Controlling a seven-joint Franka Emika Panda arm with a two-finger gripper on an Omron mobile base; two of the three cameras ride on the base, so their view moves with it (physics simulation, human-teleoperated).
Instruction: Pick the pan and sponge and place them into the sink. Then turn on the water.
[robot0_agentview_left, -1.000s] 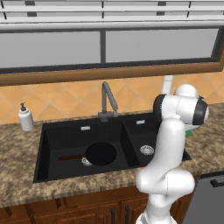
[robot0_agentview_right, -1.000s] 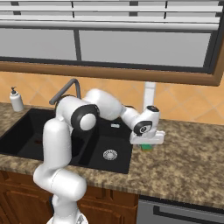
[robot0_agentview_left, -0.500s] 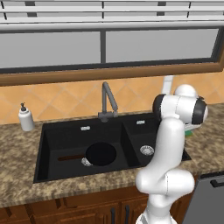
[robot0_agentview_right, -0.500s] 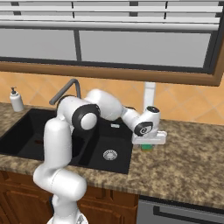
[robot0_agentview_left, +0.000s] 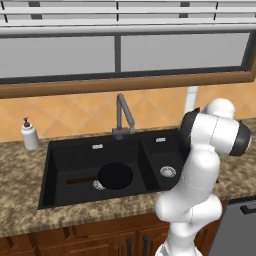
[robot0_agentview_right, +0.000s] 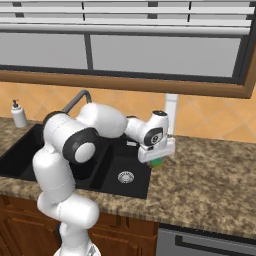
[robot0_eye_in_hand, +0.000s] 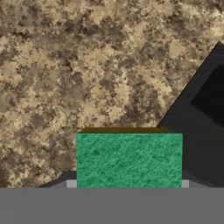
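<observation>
Gripping the sponge (robot0_eye_in_hand: 129, 159) between part-closed jaws just right of the sink (robot0_agentview_right: 131, 186), our gripper (robot0_agentview_right: 157, 161) should, we judge, lift straight up before carrying it leftward over the rim to join the pan (robot0_agentview_left: 115, 176) lying in the large basin.

The white Franka arm with dark joints rises from its base, bends at a high elbow and reaches out to its right, the forearm running nearly level. The wrist turns the hand downward, so the two-finger gripper (robot0_agentview_right: 157, 161) points straight down, low over the surface. Its jaws are closed partway on a small flat bright green sponge (robot0_eye_in_hand: 129, 160), which sits squarely between the fingertips.
</observation>
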